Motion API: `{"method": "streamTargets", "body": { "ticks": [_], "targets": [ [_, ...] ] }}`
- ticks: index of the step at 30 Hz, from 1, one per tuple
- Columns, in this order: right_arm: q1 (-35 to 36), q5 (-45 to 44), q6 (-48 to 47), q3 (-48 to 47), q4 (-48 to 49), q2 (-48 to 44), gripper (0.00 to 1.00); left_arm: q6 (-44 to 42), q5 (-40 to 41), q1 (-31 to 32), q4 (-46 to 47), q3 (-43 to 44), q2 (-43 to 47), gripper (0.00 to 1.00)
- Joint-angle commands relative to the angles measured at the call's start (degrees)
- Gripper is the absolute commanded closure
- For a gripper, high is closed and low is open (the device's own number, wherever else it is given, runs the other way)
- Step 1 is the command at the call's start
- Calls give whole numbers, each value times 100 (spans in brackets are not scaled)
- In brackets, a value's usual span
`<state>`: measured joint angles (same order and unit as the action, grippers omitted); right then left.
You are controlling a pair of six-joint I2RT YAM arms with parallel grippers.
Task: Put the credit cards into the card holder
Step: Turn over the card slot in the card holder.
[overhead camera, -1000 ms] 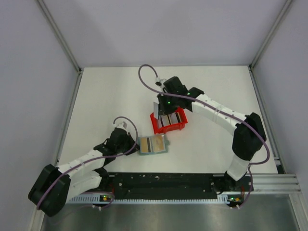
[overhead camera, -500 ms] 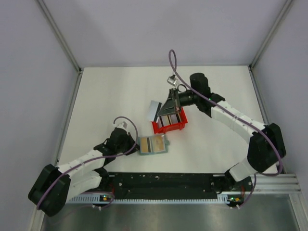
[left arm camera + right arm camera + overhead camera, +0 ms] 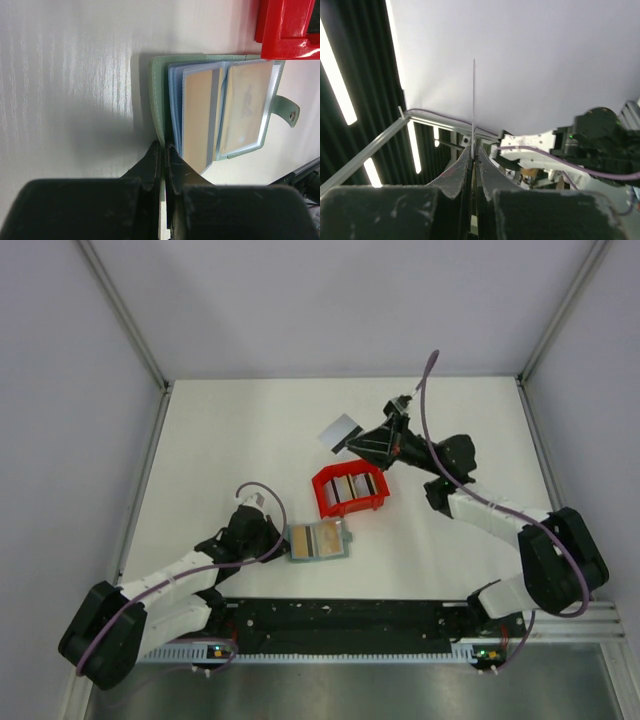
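The card holder (image 3: 318, 539) lies open near the table's front, grey-green outside with light blue sleeves, and a tan card (image 3: 200, 115) shows in one sleeve. My left gripper (image 3: 283, 543) is shut on the edge of its green cover (image 3: 161, 100). My right gripper (image 3: 360, 445) hangs above the table behind the red bin, shut on one whitish credit card (image 3: 342, 430). That card appears edge-on as a thin line (image 3: 473, 100) in the right wrist view. More credit cards (image 3: 348, 487) stand in the bin.
A red plastic bin (image 3: 350, 506) sits mid-table just behind the holder, and its corner (image 3: 287, 30) shows close to the holder's snap tab (image 3: 289, 111). Enclosure walls and metal posts ring the table. A black rail runs along the near edge.
My right arm has lifted the whitish card out of the red bin and swung it back and to the right, turning the wrist upward. The left arm and the holder have not moved.
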<state>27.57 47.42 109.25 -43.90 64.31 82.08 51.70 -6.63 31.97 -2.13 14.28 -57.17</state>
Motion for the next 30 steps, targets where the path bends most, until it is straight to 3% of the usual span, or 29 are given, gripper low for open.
{"method": "streamTargets", "body": {
  "ticks": [1,4,7,9,10,12,13,17,21,24,30],
  "targets": [
    [-15,-760,2257,-119,1179,-377,100,-29,-22,11,46,66,13,100],
    [-41,-770,2330,-162,1242,-386,100,-11,-40,3,81,57,13,100],
    [-50,-314,1218,-390,324,-491,100,-11,-48,11,90,57,13,100],
    [-41,142,-440,-627,-1350,-719,100,-37,-49,11,29,92,30,100],
    [-41,188,-1588,-776,-2839,-929,100,-46,-31,3,-15,92,30,100],
    [2,-336,-3689,-987,-5697,-1351,100,-73,-5,11,-59,110,48,100],
    [11,-678,-4536,-1067,-6572,-1475,100,-73,13,3,-59,101,65,100],
    [160,-1655,-6342,-1103,-8387,-1617,100,-64,22,3,-60,92,65,100],
    [607,-1314,-6996,-770,-8699,-1073,100,-64,30,11,-42,92,30,100],
    [1135,-1525,-7295,-629,-8673,-608,100,-81,57,3,-190,171,56,100],
    [1514,-1727,-7251,-584,-8110,-44,100,-204,-136,20,-33,285,267,100]
  ]
}}
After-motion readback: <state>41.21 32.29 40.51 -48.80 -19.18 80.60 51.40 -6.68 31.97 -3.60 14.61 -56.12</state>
